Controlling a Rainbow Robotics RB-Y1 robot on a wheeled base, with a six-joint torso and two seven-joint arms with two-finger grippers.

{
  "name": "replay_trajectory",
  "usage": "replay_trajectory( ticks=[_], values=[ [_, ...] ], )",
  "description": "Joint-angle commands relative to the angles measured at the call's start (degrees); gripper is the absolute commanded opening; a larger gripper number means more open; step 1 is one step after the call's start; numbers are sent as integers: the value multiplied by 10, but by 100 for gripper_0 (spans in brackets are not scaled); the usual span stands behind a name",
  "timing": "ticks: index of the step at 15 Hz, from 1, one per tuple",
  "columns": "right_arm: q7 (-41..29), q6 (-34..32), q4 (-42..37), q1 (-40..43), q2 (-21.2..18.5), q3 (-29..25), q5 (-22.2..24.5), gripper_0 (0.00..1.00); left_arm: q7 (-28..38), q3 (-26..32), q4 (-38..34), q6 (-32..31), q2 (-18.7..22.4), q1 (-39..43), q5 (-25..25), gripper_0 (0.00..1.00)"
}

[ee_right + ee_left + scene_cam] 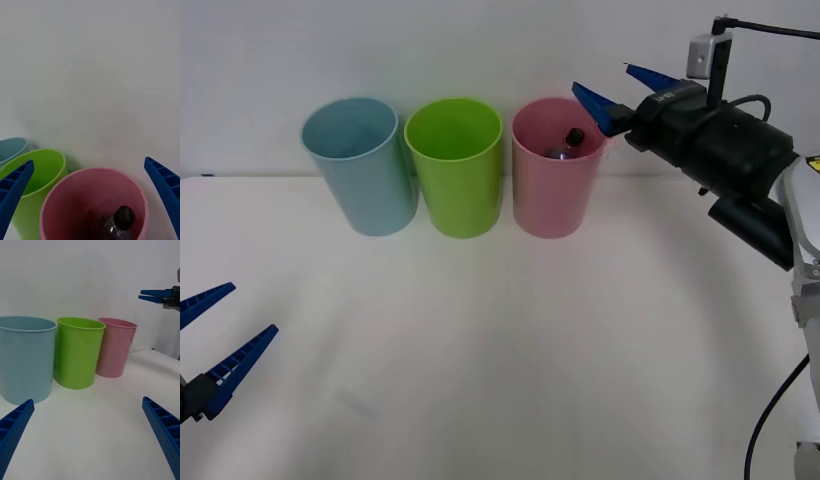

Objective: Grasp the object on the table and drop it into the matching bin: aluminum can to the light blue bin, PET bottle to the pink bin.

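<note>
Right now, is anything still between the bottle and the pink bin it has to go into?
No. The PET bottle already lies inside the pink bin, its black cap up near the rim. The right gripper hangs open beside the bin's rim, holding nothing. The left gripper is open, well above the table.

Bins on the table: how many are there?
3, in a row at the back: light blue bin on the left, lime green bin in the middle, pink bin on the right. None seem hidden.
</note>
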Motion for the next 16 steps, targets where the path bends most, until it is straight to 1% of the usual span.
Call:
replay_trajectory(
  ticks=[1,3,4,5,8,10,12,16],
  values=[
    [10,-2,-59,65,-34,0,-43,100,0,0,0,0,0,0,0,100],
    [23,-9,-95,116,-54,-6,-74,100,0,0,0,0,0,0,0,100],
    [41,-20,-108,140,-58,-16,-87,100,0,0,0,0,0,0,0,100],
    [76,-44,-118,170,-59,-36,-104,100,0,0,0,0,0,0,0,100],
    [134,-95,-139,243,-63,-74,-142,100,0,0,0,0,0,0,0,100],
    [162,-114,-154,289,-64,-91,-165,100,0,0,0,0,0,0,0,100],
    [197,-138,-159,345,-64,-110,-202,100,0,0,0,0,0,0,0,100],
    [292,-157,-159,436,-64,-135,-259,100,0,0,0,0,0,0,0,100]
  ],
)
